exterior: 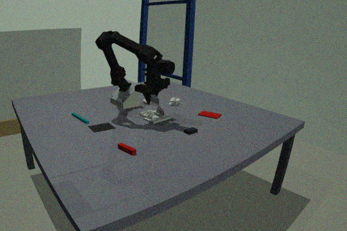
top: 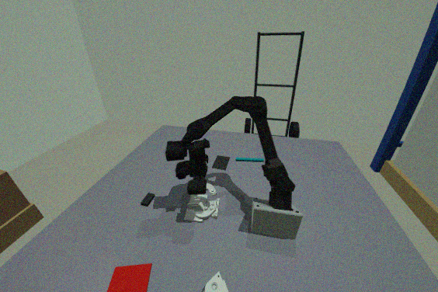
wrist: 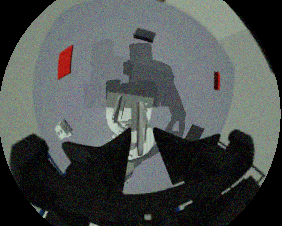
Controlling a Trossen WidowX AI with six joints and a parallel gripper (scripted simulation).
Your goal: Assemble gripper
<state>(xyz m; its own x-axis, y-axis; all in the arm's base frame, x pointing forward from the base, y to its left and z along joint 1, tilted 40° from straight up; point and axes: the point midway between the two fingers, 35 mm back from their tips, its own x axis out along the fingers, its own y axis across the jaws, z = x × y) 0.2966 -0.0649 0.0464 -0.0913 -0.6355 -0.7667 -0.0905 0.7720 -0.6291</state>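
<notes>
The gripper base (exterior: 167, 119) lies on the table below the hand, partly in shadow. One pale jaw (exterior: 160, 111) (wrist: 119, 107) seems to stand on it; whether it sits on its pin cannot be told. My gripper (exterior: 149, 102) (wrist: 142, 129) points down close above the base and is shut on the other jaw (wrist: 140, 122), whose long grey body shows between the fingertips. The teeth and pins are too small to make out. A white part with holes (top: 215, 284) (exterior: 175, 101) (wrist: 63, 129), seemingly the housing plate, lies apart on the table.
A red flat block (top: 130, 276) (exterior: 210, 114) (wrist: 65, 62), a red bar (exterior: 127, 149) (wrist: 217, 81), a small black block (top: 147, 199) (exterior: 191, 131) (wrist: 144, 34), a dark flat square (top: 221, 162) (exterior: 101, 127) and a teal rod (top: 249, 160) (exterior: 80, 118) lie around.
</notes>
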